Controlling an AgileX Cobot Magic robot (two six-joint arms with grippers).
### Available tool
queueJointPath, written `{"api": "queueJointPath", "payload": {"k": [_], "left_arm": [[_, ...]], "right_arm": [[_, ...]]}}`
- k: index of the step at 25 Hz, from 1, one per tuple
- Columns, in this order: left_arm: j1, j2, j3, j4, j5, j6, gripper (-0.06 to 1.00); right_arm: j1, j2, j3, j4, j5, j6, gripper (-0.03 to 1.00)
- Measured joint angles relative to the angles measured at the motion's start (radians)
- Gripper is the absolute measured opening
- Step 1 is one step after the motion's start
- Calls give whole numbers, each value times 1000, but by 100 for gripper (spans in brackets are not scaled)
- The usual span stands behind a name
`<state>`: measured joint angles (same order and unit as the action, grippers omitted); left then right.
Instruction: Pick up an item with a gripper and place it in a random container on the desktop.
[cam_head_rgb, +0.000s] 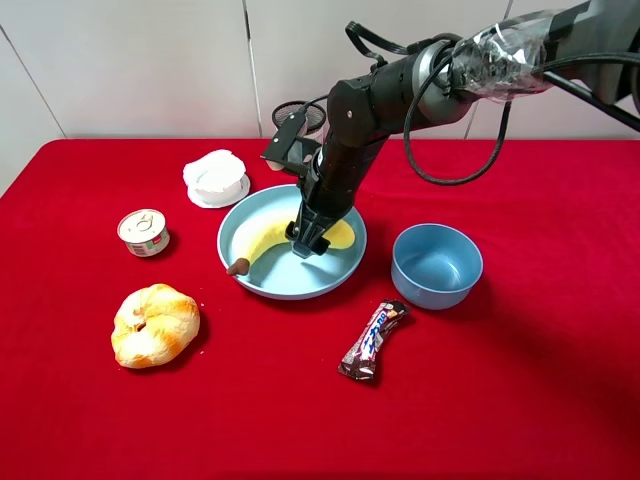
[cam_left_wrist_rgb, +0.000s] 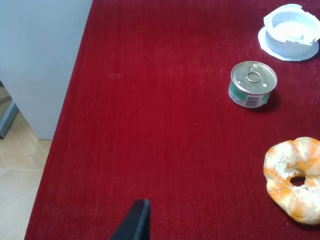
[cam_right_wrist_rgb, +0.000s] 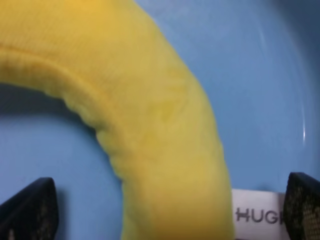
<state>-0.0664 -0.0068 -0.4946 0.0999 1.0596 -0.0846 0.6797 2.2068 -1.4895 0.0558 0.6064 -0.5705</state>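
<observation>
The yellow banana (cam_head_rgb: 262, 240) lies in the wide light-blue plate (cam_head_rgb: 300, 280) on the red desktop (cam_head_rgb: 520, 380), its brown stem tip over the plate's left rim. My right gripper (cam_head_rgb: 305, 243) points down onto the banana's middle. In the right wrist view the banana (cam_right_wrist_rgb: 150, 125) and its white tag (cam_right_wrist_rgb: 257, 217) lie on the plate (cam_right_wrist_rgb: 260, 75). The right gripper (cam_right_wrist_rgb: 167, 210) is open, with its fingertips (cam_right_wrist_rgb: 30, 207) spread wide on either side and gaps to the banana. Of my left gripper only one black fingertip (cam_left_wrist_rgb: 135, 222) shows, over bare red cloth.
A croissant (cam_head_rgb: 154, 324) (cam_left_wrist_rgb: 295, 177), a small tin can (cam_head_rgb: 143, 232) (cam_left_wrist_rgb: 253, 84) and a white lidded cup (cam_head_rgb: 216, 178) (cam_left_wrist_rgb: 291, 31) lie left of the plate. A deep blue bowl (cam_head_rgb: 436, 265) and a chocolate bar (cam_head_rgb: 373, 340) are on the right. A black mesh cup (cam_head_rgb: 298, 115) stands behind.
</observation>
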Motion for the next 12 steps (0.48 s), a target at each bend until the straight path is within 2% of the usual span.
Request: {"api": "queueJointPath", "payload": {"k": [12], "left_arm": [[0,0,0,0,0,0,98]], "right_arm": [[0,-5,0,-3,0,2,69]]}}
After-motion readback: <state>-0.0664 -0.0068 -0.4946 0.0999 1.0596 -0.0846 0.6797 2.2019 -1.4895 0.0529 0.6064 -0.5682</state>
